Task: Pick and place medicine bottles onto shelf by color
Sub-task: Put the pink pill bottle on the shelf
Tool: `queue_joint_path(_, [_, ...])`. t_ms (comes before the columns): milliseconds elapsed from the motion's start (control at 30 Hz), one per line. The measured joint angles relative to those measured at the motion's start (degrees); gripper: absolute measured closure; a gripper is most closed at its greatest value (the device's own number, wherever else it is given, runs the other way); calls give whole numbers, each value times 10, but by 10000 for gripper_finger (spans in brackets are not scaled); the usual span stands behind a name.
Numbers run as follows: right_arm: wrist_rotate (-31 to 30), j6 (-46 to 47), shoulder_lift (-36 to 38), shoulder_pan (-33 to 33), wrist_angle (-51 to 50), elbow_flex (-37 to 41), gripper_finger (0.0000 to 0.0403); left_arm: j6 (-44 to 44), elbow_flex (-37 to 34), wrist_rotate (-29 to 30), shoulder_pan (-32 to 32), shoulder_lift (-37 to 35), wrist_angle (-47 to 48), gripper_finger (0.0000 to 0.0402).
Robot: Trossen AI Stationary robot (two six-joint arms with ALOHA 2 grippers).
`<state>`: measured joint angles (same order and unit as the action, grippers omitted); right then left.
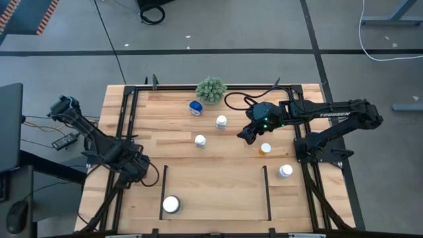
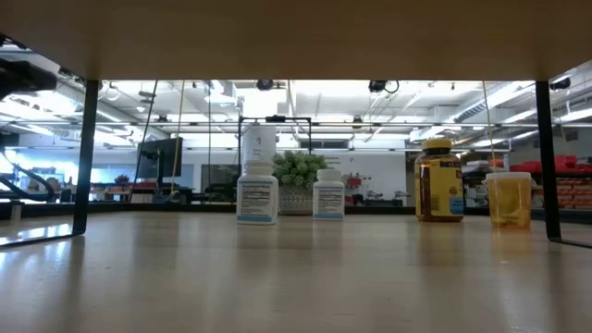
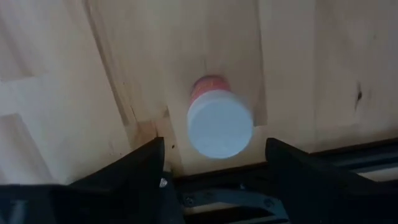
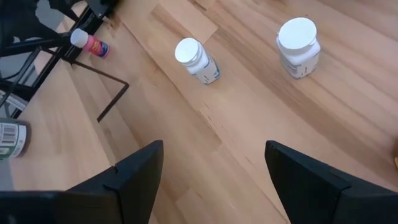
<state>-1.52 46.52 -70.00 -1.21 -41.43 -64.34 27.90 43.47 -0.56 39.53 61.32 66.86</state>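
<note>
Risks with bottles still scattered and both grippers empty

Nearest the front edge, one white-capped bottle with a dark body stands in the shelf (image 1: 215,178) bay, right at its left black strip. The left gripper (image 3: 214,163) hangs above a pink bottle outside the bay, left of the strip, with fingers (image 3: 138,163) spread and nothing between them. Lowering or swinging here could clip the cap and tip the bottle, or push it against the strip.

Further back, the amber bottle (image 1: 266,149) stands just outside the bay's right corner, and another white-capped bottle (image 1: 285,170) sits beyond the right strip. The right gripper (image 1: 248,134) hovers over the middle of the surface (image 1: 178,142), fingers (image 4: 134,171) released and empty, with two white bottles (image 4: 198,60) ahead of it. They stand near each other, so a wide approach could knock one while reaching for the other. The amber bottle beside the arm could be brushed by the forearm.

Farthest off, the blue bottle (image 1: 195,106) lies just beside the green plant ball (image 1: 211,89); a grasp there risks snagging the plant. Most caps being white, sorting by colour could go wrong if bodies are misjudged.
</note>
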Motion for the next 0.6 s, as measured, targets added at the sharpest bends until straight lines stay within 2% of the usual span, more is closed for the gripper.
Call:
queue_joint_path(167, [0, 9, 0, 0, 0, 0, 114, 0, -16, 0, 0, 0, -45, 115])
queue_joint_path(600, [0, 15, 0, 0, 0, 0, 114, 16, -46, -8, 0, 1, -79, 115])
